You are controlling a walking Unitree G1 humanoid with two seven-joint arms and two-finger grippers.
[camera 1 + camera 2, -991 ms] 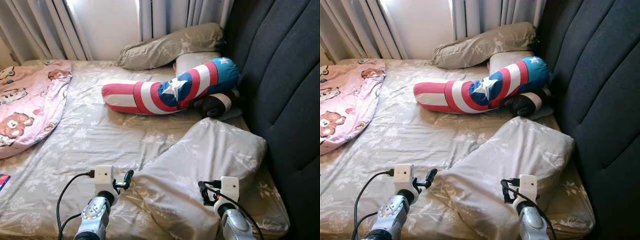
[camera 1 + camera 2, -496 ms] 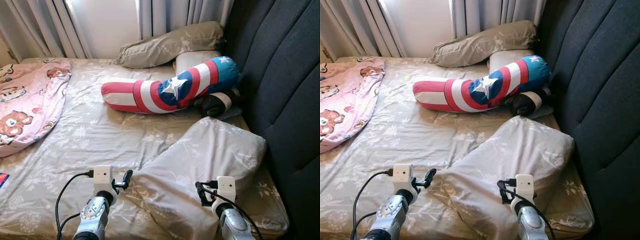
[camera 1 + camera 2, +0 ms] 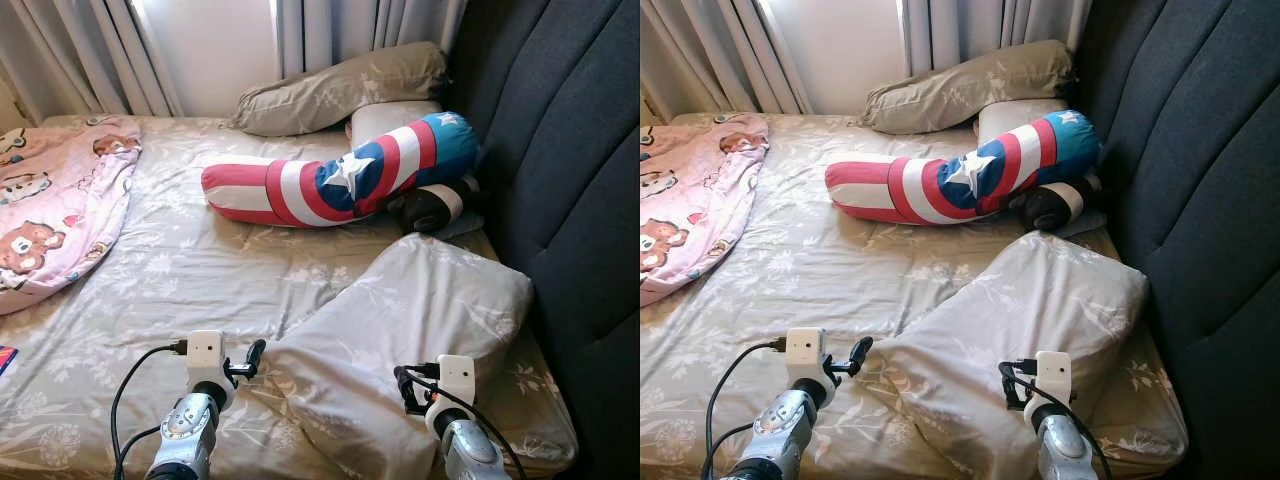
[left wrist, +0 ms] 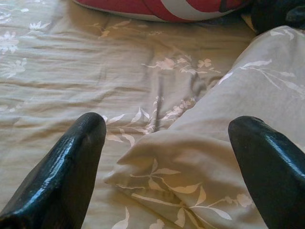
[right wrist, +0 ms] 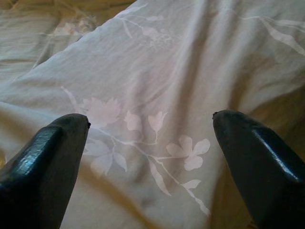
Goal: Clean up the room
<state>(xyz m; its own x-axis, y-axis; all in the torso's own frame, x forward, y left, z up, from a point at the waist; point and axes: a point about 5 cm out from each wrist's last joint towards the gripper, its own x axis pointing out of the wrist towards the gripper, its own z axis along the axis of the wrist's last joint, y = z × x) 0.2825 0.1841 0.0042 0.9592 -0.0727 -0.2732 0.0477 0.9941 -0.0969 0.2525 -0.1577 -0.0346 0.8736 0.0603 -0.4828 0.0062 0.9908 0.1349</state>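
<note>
Left hand [image 3: 256,352]: fingers spread wide, nothing between them, poised just off the near-left corner of the pillow [image 3: 420,330]. The left wrist view shows that corner lying between the two fingertips [image 4: 78,143], slightly ahead of them and not yet touched.

Right hand [image 3: 404,385]: fingers likewise spread, empty, sitting over the pillow's near face toward its headboard side. The right wrist view shows the floral fabric directly beneath and ahead; contact cannot be confirmed.

Pillow: lies on the bed [image 3: 180,270], skewed. Its long axis runs diagonally, from the near-left corner by the left hand up and away to the far end, which rests close against the headboard [image 3: 580,180]. It slumps unevenly, the far end standing higher than the near corner.

Judgement: the two hands flank the pillow's near end, one at each side, so a two-handed lift appears to be in hand. The left hand is nearer to a free edge it can pinch; the right hand faces broad flat fabric with no edge between its fingers and would likely need to shift toward the headboard-side edge.

Beyond the pillow, away from the robot: a striped bolster [image 3: 330,185], well apart from both hands.
</note>
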